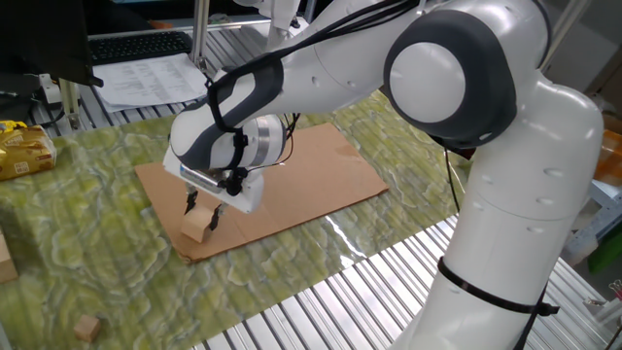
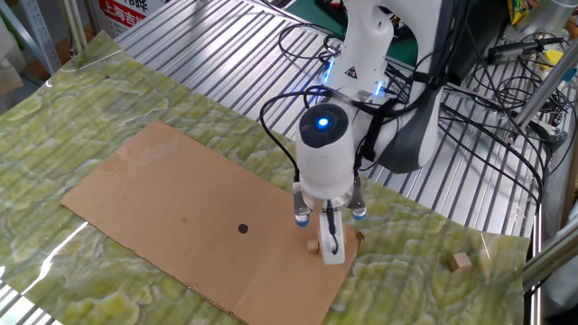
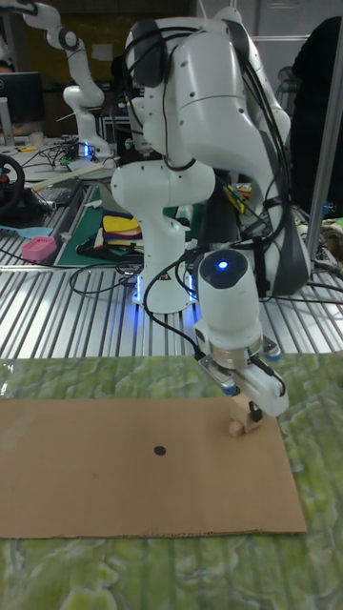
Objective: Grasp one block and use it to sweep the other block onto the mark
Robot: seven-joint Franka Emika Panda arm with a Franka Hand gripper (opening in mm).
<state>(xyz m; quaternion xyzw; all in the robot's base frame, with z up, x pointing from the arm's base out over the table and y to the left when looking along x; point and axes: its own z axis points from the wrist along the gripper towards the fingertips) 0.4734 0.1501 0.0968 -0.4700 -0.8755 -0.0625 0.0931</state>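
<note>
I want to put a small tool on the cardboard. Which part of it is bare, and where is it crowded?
The cardboard is bare from its far end up to the mark. Beyond the mark, the near end is crowded: the pincer hangs over the largest block there. A mid-sized cube lies off the cardboard on the green mat.
</note>
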